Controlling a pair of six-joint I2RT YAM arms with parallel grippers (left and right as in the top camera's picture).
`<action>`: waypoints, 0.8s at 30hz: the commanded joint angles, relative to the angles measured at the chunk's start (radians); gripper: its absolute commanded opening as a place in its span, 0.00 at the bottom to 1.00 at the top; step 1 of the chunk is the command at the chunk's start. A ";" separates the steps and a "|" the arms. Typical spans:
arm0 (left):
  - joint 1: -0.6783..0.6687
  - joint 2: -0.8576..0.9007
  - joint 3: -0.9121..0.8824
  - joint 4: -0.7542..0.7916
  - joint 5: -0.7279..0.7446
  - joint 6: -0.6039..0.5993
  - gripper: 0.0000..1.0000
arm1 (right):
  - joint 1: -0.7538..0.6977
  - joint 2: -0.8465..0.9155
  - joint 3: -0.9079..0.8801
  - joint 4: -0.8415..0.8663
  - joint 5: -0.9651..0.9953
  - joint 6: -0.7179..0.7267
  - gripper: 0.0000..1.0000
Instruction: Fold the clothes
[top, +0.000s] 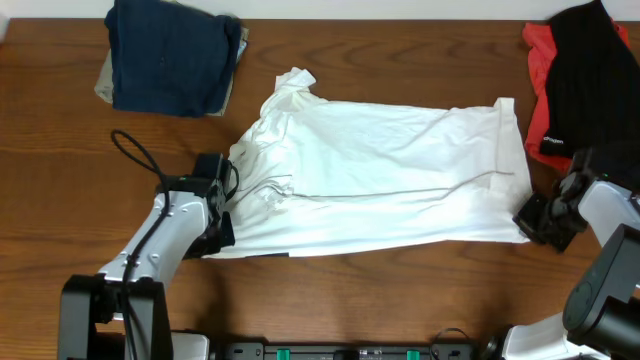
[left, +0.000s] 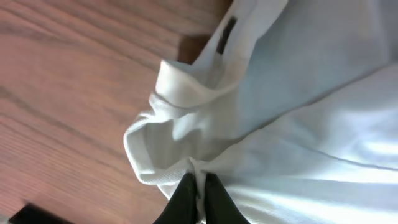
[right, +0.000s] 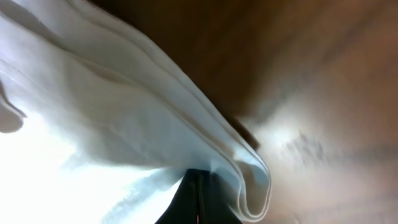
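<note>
The white T-shirt (top: 380, 175) lies spread across the middle of the wooden table, folded over lengthwise, no print showing. My left gripper (top: 222, 222) is shut on its near left corner; in the left wrist view the black fingers (left: 200, 186) pinch a bunched fold of white cloth (left: 186, 118). My right gripper (top: 530, 222) is shut on the shirt's near right corner; in the right wrist view the fingers (right: 198, 183) clamp layered white hem (right: 124, 106).
A folded navy garment (top: 170, 55) lies on a tan one (top: 105, 80) at the back left. A black garment (top: 590, 75) lies over a red one (top: 540, 70) at the back right, close to my right arm.
</note>
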 joint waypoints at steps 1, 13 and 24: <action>0.002 -0.030 0.054 -0.010 0.072 -0.034 0.06 | -0.013 -0.011 -0.047 -0.031 0.054 0.005 0.01; 0.002 -0.051 0.091 -0.012 0.191 0.012 0.45 | 0.002 -0.205 0.009 -0.083 -0.056 -0.043 0.22; 0.001 -0.049 0.456 -0.146 0.336 0.167 0.92 | 0.138 -0.297 0.341 -0.290 -0.085 -0.153 0.80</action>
